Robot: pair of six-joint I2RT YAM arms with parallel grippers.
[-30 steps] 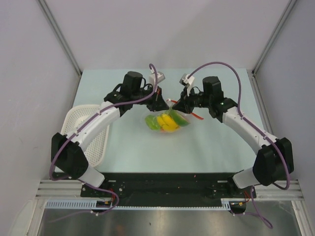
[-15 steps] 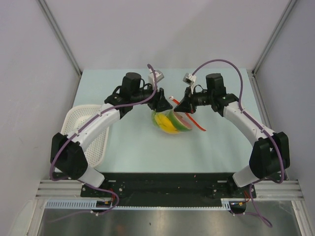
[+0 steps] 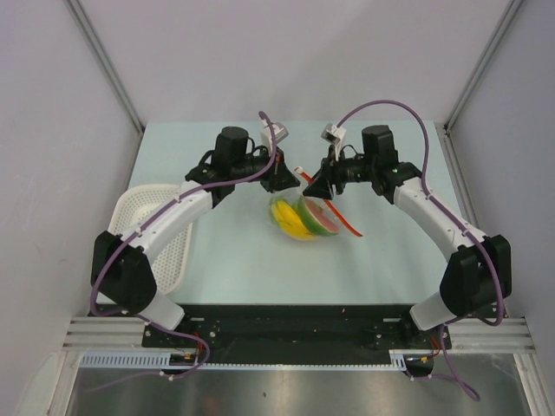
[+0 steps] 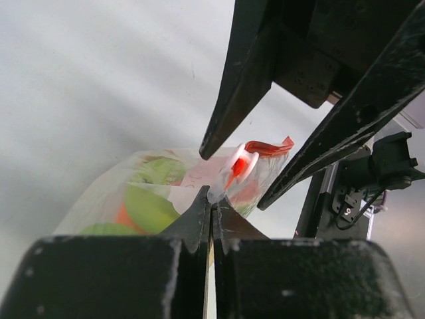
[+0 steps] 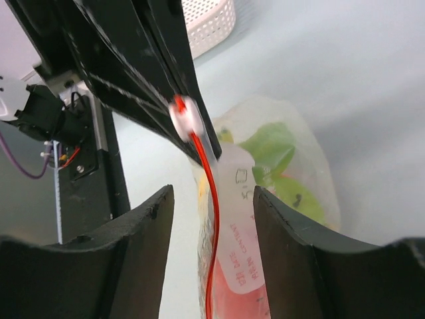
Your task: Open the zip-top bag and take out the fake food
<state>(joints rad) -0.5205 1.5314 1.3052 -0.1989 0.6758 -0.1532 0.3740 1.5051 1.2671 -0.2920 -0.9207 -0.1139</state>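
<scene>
One zip-top bag [image 3: 302, 218], mid-table [image 3: 243, 260], between two end effectors. Left end effector [image 4: 212, 203] was pinched tight on the bag film. Right end effector [image 5: 211, 191] had its fingers spread, the red strip running between them. Fake food [image 3: 290, 221] was bagged: yellow, green and red pieces, count unclear. One white basket [image 3: 139, 208], table's left. The yellow piece was plain only from the top view.

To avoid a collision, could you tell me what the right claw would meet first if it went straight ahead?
The zip-top bag: its red-zipped mouth sits between the fingers of the open right claw. Close behind is the left claw, shut on the bag's edge; depth between them is unclear.
</scene>
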